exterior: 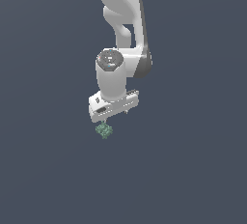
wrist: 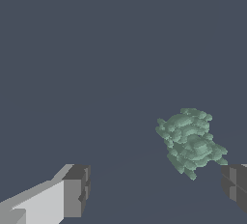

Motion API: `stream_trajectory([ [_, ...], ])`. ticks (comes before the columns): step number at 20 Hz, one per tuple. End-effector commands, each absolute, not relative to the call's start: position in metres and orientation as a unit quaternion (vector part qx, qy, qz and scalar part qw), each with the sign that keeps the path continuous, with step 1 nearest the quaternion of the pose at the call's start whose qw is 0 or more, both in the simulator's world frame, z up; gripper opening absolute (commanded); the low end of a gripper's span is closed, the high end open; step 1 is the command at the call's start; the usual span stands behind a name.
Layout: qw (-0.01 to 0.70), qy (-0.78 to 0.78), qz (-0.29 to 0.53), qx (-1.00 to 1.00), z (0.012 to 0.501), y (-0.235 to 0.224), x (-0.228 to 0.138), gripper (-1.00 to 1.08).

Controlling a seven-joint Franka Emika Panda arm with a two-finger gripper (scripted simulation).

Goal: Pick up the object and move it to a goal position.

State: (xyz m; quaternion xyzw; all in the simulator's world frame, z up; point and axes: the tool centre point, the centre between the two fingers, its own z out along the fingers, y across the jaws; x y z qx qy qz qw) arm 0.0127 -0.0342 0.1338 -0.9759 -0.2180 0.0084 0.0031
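Note:
The object [exterior: 103, 131] is a tiny mottled green, bumpy lump lying on the dark grey floor. It also shows in the wrist view [wrist: 189, 141]. My white gripper [exterior: 116, 114] hangs just above it, pointing down, a little toward the exterior view's right of the lump. The jaws stand wide apart and hold nothing. In the wrist view my gripper [wrist: 157, 189] shows one dark pad [wrist: 78, 189] on a white finger and the other dark pad [wrist: 235, 184] at the frame edge. The lump lies between them, closer to the second pad, not touching either.
The white arm [exterior: 120, 20] rises from the gripper to the top of the exterior view. The floor [exterior: 193, 170] is plain dark grey all around, with no other objects, containers or edges in view.

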Motion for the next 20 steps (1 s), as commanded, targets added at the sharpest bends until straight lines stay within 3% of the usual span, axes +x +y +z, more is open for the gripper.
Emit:
stream_trajectory([
  [1,0.003,-0.246,0.007,-0.969,0.129,-0.042,0.016,1.0],
  [20,0.0,-0.404,0.001,-0.915,0.098,-0.091,0.033,1.0],
])
